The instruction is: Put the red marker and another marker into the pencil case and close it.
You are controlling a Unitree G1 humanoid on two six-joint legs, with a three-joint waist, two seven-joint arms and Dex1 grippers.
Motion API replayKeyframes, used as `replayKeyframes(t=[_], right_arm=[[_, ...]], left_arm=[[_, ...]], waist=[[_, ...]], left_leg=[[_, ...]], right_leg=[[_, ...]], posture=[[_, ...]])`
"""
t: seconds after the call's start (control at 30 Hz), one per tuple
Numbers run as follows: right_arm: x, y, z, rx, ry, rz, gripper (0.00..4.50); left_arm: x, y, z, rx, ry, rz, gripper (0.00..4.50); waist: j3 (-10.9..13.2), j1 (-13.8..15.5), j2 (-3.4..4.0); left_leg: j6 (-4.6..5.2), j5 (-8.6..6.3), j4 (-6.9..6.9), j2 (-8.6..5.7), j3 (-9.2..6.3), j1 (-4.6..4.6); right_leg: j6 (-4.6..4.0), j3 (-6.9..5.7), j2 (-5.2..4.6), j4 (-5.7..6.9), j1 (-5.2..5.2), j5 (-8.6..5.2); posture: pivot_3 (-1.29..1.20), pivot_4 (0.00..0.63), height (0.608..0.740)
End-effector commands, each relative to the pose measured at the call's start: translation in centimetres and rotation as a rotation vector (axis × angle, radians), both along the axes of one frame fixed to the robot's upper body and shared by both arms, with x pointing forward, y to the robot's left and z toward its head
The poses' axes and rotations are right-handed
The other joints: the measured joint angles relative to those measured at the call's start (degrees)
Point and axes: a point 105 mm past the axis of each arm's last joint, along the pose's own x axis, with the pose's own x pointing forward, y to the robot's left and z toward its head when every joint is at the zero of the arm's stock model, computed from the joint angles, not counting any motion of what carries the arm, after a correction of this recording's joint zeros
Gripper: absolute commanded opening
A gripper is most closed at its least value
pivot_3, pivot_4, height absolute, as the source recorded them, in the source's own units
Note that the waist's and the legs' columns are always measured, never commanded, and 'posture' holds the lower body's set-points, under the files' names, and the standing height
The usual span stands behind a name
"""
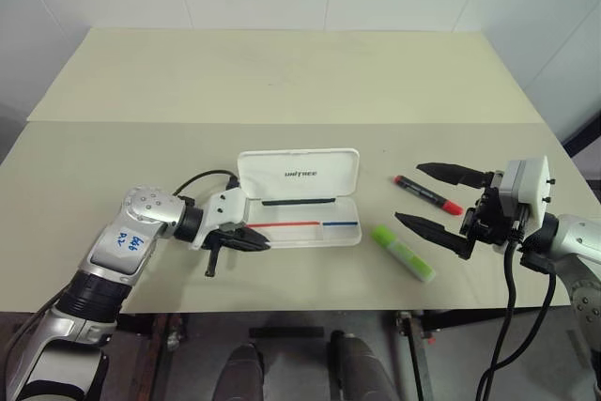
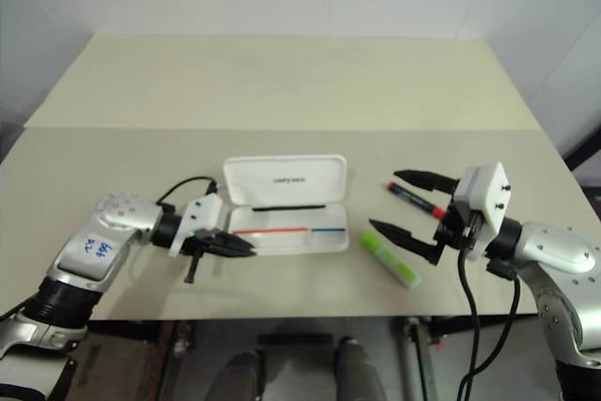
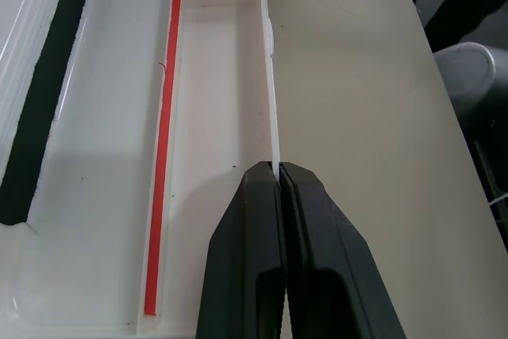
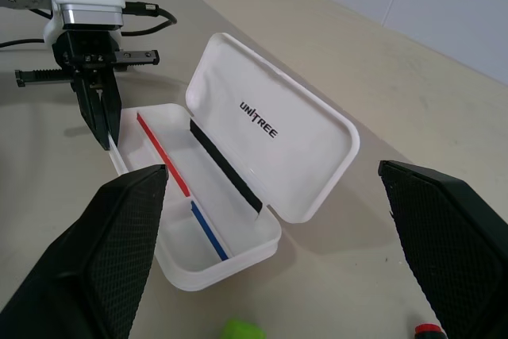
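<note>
The white pencil case (image 1: pixel 344 235) stands open mid-table, its lid (image 1: pixel 299 174) upright with dark lettering, and its tray holds nothing. My left gripper (image 1: pixel 266 245) is shut, and its tips (image 3: pixel 278 171) meet the rim of the tray's front wall at the left end; whether they pinch the wall I cannot tell. The red marker (image 1: pixel 427 193) lies on the table right of the case. My right gripper (image 1: pixel 409 192) hovers wide open above and beside it without touching. The lime-green marker (image 1: pixel 402 253) lies nearer the front edge, below the right gripper's lower finger (image 1: pixel 427 230).
The beige table (image 1: pixel 282 82) has a seam across it behind the case. Its front edge (image 1: pixel 310 312) runs close to the green marker. A black cable (image 1: pixel 202 178) loops above the left wrist.
</note>
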Motion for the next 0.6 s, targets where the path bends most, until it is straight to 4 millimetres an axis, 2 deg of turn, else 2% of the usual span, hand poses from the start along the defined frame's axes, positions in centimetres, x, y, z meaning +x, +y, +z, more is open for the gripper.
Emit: replayKeyframes(t=[0.03, 0.37, 0.6], right_arm=[[-0.6, 0.6, 1.1, 0.015, -0.046, 0.023, 4.5], [-0.5, 1.0, 1.2, 0.023, -0.049, 0.032, 4.5], [-0.1, 1.1, 0.7, 0.042, -0.024, 0.045, 4.5]], left_arm=[[0.3, -0.9, 0.6, -0.016, -0.035, -0.015, 0.41], [0.2, -1.9, 0.7, -0.031, -0.09, -0.069, 3.58], [-0.5, -1.1, 3.6, -0.13, -0.131, -0.09, 3.58]], waist=[[0.0, 0.11, 0.0], [0.0, 0.02, 0.0], [0.0, -0.02, 0.0]], left_leg=[[0.0, 0.0, 0.0, 0.0, 0.0, 0.0], [0.0, 0.0, -0.01, 0.0, 0.0, 0.0], [0.0, 0.0, -0.01, 0.0, 0.0, 0.01]], right_leg=[[0.0, 0.0, 0.0, 0.0, 0.0, 0.0], [0.0, 0.0, 0.0, 0.0, 0.0, 0.0], [0.0, 0.0, 0.0, 0.01, 0.0, 0.0]], posture=[[0.0, 0.15, 0.74], [0.0, 0.15, 0.74], [0.0, 0.15, 0.74]])
